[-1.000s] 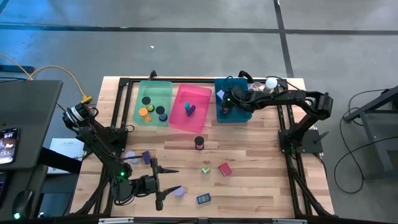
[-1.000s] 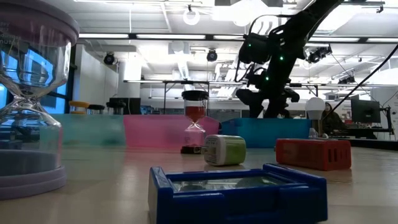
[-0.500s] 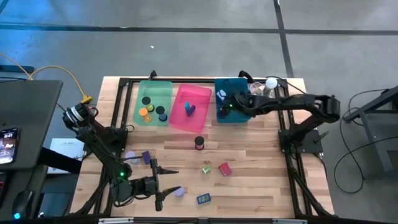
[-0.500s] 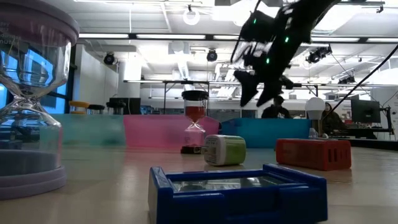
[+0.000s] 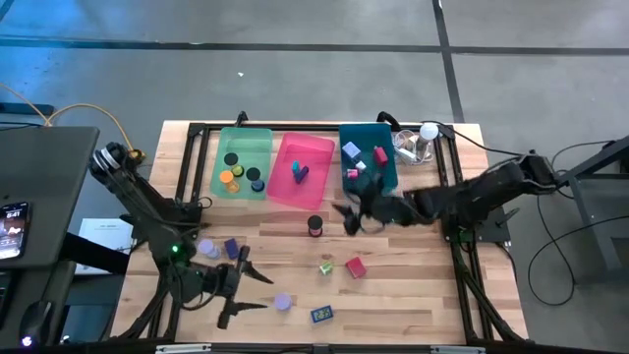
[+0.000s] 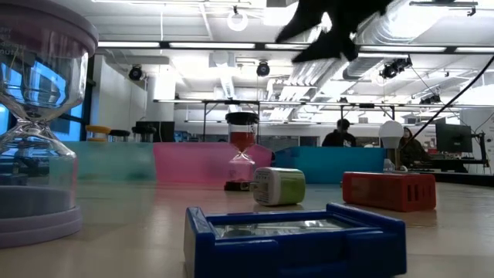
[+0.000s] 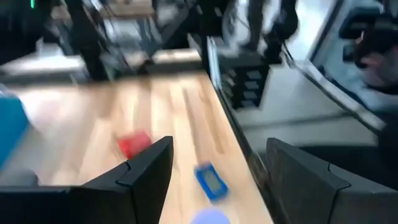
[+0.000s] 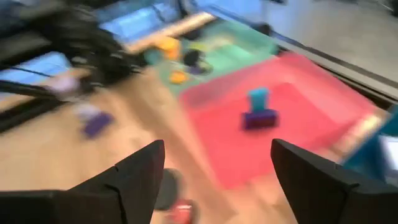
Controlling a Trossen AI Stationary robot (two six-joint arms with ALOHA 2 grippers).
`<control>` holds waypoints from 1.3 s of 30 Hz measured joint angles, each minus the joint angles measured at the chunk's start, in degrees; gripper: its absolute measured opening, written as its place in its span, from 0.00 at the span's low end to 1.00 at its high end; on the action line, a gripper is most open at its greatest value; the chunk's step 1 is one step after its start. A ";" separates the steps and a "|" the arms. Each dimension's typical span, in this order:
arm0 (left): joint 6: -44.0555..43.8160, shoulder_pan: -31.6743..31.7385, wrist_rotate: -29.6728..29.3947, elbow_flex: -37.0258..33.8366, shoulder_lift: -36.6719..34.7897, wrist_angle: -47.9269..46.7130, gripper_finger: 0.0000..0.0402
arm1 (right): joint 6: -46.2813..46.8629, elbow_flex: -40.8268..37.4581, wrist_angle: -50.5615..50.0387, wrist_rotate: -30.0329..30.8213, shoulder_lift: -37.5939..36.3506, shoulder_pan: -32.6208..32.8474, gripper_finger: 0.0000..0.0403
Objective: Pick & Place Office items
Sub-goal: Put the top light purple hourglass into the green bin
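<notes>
Small office items lie on the wooden table: a red block (image 5: 355, 266), a green block (image 5: 325, 266), a blue framed piece (image 5: 321, 315), a lavender disc (image 5: 283, 302), a purple block (image 5: 231, 248) and a black-and-red timer (image 5: 314, 226). My left gripper (image 5: 254, 291) hovers open near the front left, beside the lavender disc. In its wrist view it (image 7: 217, 144) faces the red block (image 7: 134, 144) and the blue piece (image 7: 210, 180). My right gripper (image 5: 349, 218) is open in the air over the table's middle, just near of the teal bin (image 5: 369, 167), with nothing between its fingers (image 8: 217, 144).
A green bin (image 5: 244, 162) with orange and black discs, a pink bin (image 5: 303, 169) with a teal and a purple block, and the teal bin with several pieces line the far side. A white ball-topped gadget (image 5: 423, 138) stands far right. A black frame rims the table.
My right gripper has swung out of the teal bin toward the near edge and risen, and now hangs over the table's middle. My left gripper has shifted a little and tipped toward level, drawing back from the lavender disc.
</notes>
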 joint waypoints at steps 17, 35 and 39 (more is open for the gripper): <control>-6.06 -0.59 -3.21 -0.02 -2.97 -15.62 0.70 | -0.06 0.00 9.63 10.52 4.87 19.33 0.70; -13.60 -4.04 5.67 4.29 -9.92 -39.61 0.87 | 0.14 0.04 19.47 12.02 11.28 22.34 0.70; -17.93 -3.13 11.44 10.51 -10.16 -55.78 0.87 | -0.23 0.00 20.72 11.91 11.58 23.25 0.70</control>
